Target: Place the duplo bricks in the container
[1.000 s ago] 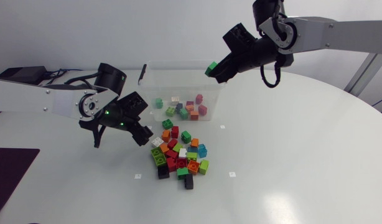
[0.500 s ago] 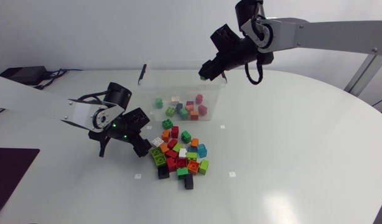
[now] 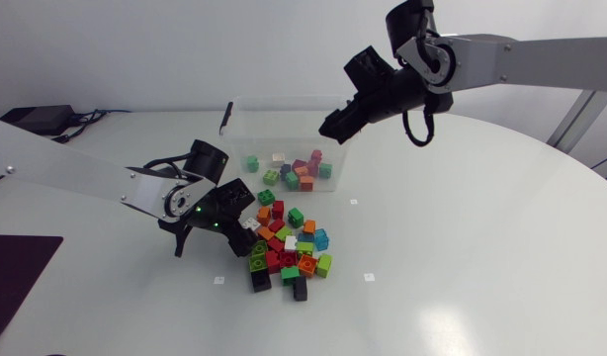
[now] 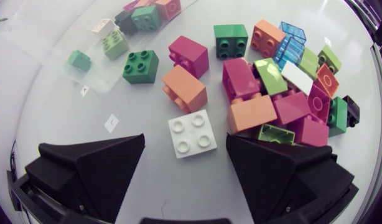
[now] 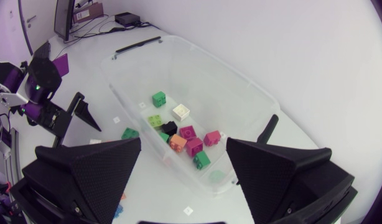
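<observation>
The duplo bricks [image 3: 289,249] lie heaped on the tabletop [image 3: 462,247] beside the container [image 3: 252,127]. There the left claw [image 4: 185,142], wide open, straddles a white brick [image 4: 192,133]. The right claw [image 5: 183,144] hangs over the container, open and empty.

White round tbl [image 3: 481,247] w/ small white sq. markers [image 3: 369,277]

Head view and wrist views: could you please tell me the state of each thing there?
Left gripper: open, white brick between its fingers.
Right gripper: open, empty, above container.
Container: uncovered, some bricks inside.
Pile of bricks: loose on table.
</observation>
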